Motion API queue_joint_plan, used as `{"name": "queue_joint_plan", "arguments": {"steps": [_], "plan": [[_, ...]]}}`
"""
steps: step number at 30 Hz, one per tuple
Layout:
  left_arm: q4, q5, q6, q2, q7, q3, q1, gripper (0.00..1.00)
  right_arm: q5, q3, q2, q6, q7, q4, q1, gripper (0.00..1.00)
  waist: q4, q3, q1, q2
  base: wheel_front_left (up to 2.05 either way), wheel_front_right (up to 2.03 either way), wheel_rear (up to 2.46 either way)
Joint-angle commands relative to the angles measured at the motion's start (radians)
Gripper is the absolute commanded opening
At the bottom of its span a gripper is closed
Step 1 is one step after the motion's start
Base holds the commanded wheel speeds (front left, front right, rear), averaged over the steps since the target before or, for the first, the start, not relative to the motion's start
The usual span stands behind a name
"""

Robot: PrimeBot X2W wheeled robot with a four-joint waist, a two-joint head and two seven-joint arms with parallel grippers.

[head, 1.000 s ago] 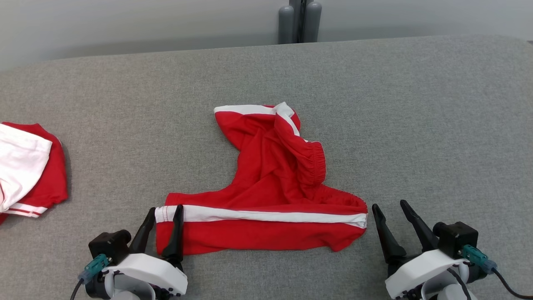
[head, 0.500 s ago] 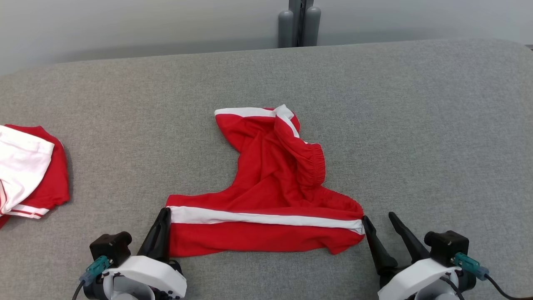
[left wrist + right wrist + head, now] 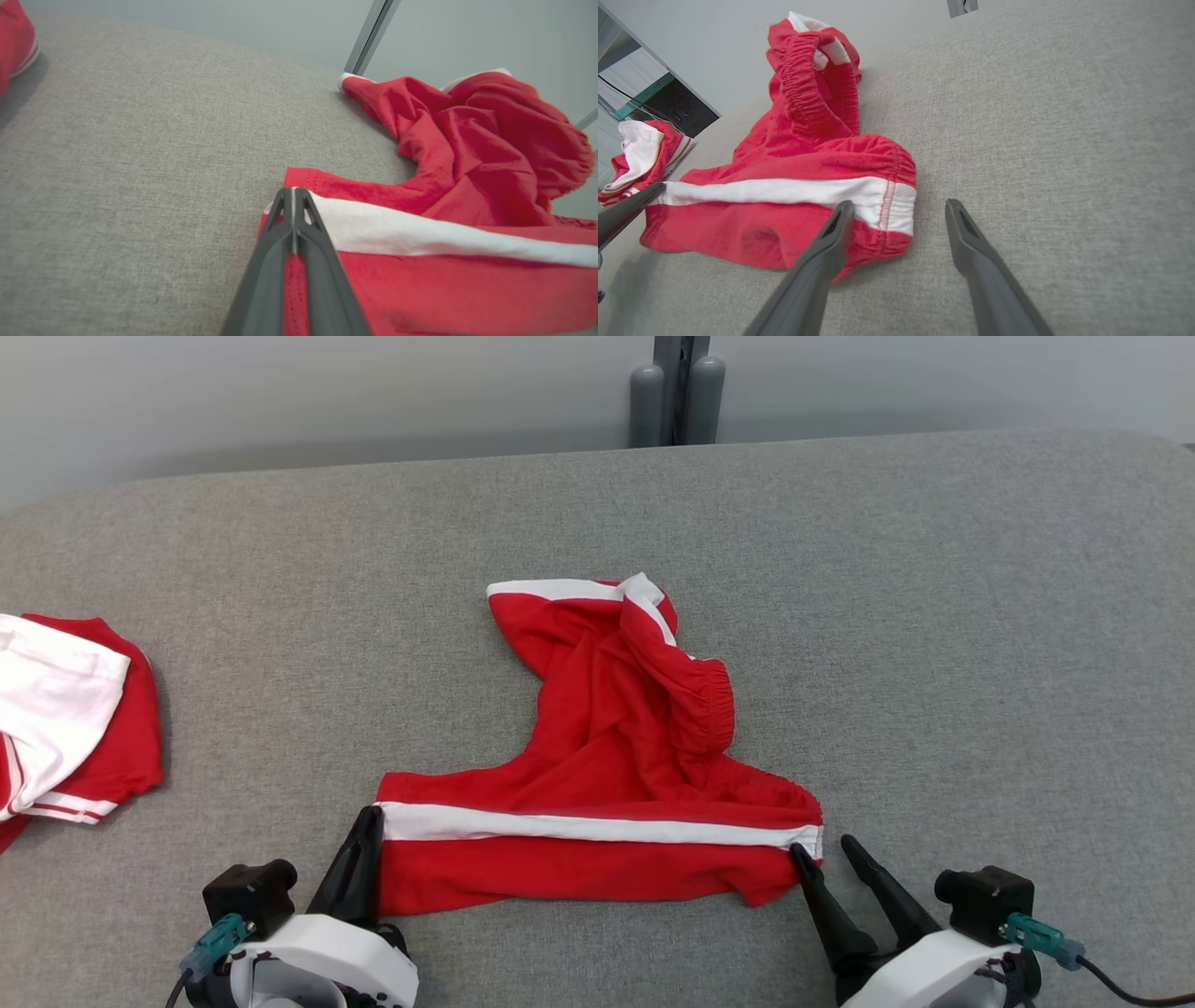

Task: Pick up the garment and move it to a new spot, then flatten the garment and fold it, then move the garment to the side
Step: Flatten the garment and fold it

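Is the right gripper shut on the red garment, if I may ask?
No: the right gripper stands open, one finger over the striped corner of the red garment, the other over the grey surface.

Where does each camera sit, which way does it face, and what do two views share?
Head view: on the robot's head, looking forward and down at red shorts on a grey cloth surface; left gripper and right gripper at the bottom.
Left wrist view: on the left wrist, looking along its shut fingers at the shorts' hem corner.
Right wrist view: on the right wrist, looking along its open fingers at the shorts' waistband end.
Shared: head and right wrist views both show the red and white shirt.
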State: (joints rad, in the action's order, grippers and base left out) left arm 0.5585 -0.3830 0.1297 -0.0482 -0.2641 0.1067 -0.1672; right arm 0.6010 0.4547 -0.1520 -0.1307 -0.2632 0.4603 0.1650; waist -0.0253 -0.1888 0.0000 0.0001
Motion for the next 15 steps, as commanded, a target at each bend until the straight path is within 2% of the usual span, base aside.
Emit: {"name": "queue_joint_plan", "arguments": {"steps": [1,2,3,8,9,11,15], "plan": [[-0.005,0.004,0.001,-0.004,0.0,-0.005,0.008,0.0,0.021,0.007,-0.006,0.0,-0.002,0.002,0.0,0.8,0.0,-0.001,0.0,-0.0001,0.0,0.0,0.0],[-0.004,0.004,0.001,-0.004,0.0,-0.005,0.008,0.0,0.027,0.016,-0.009,0.0,-0.002,0.005,0.007,0.6,-0.001,-0.002,0.0,-0.0001,0.0,0.0,0.0],[-0.005,0.005,0.001,-0.004,0.0,-0.006,0.007,0.0,0.034,0.023,-0.01,0.0,-0.002,0.008,0.014,0.47,-0.001,-0.003,0.0,-0.0001,0.0,0.0,0.0],[-0.004,0.012,0.001,-0.005,0.0,-0.004,-0.007,0.0,0.059,0.041,-0.008,0.0,-0.002,0.037,0.042,0.33,0.004,-0.012,0.0,-0.0001,0.0,0.0,0.0],[-0.004,0.013,0.001,-0.004,0.0,-0.004,-0.009,0.0,0.062,0.045,-0.008,0.0,-0.002,0.041,0.048,0.24,0.005,-0.013,0.0,-0.0001,0.0,0.0,0.0],[-0.01,0.018,0.001,-0.005,0.0,-0.007,-0.012,0.0,0.065,0.047,-0.009,0.0,-0.002,0.044,0.058,0.0,0.009,-0.013,0.0,-0.0001,0.0,0.0,0.0],[-0.033,0.028,0.001,-0.004,0.0,-0.007,-0.014,0.0,0.053,0.019,-0.012,0.0,-0.002,0.019,0.062,0.0,0.012,-0.007,0.0,-0.0001,0.0,0.0,0.0]]}}
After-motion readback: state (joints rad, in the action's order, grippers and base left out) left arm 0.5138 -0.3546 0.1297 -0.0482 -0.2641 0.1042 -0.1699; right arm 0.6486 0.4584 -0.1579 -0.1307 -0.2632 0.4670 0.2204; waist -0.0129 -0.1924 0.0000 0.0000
